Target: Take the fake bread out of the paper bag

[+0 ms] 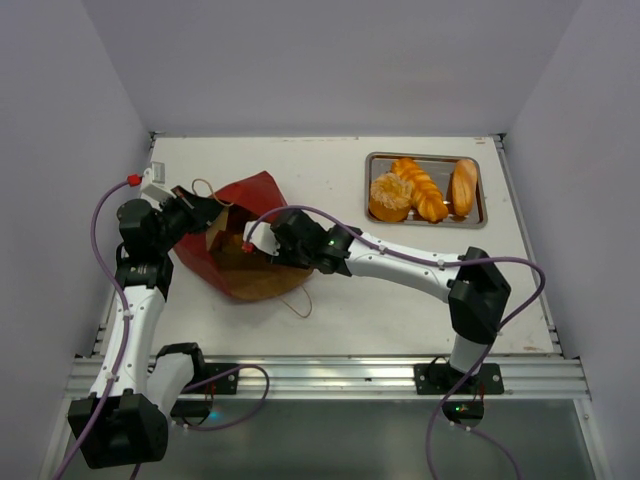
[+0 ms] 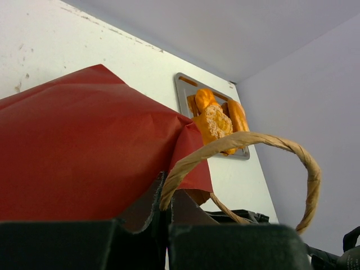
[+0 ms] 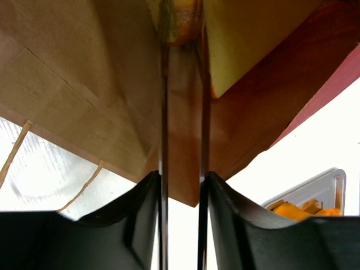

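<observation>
With the left end effector (image 2: 166, 229) pinching the paper bag (image 1: 255, 195) rim, the right end effector (image 3: 181, 39) inside pinches a bread piece (image 3: 183, 16); next it should draw straight out.

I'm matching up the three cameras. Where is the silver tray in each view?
Top view: tray at upper right, holding bread.
Left wrist: tray at centre, beyond the red paper bag.
Right wrist: tray in the bottom right corner, partly cut off.
Shared landmark: that bag, left of the tray in all three.
</observation>
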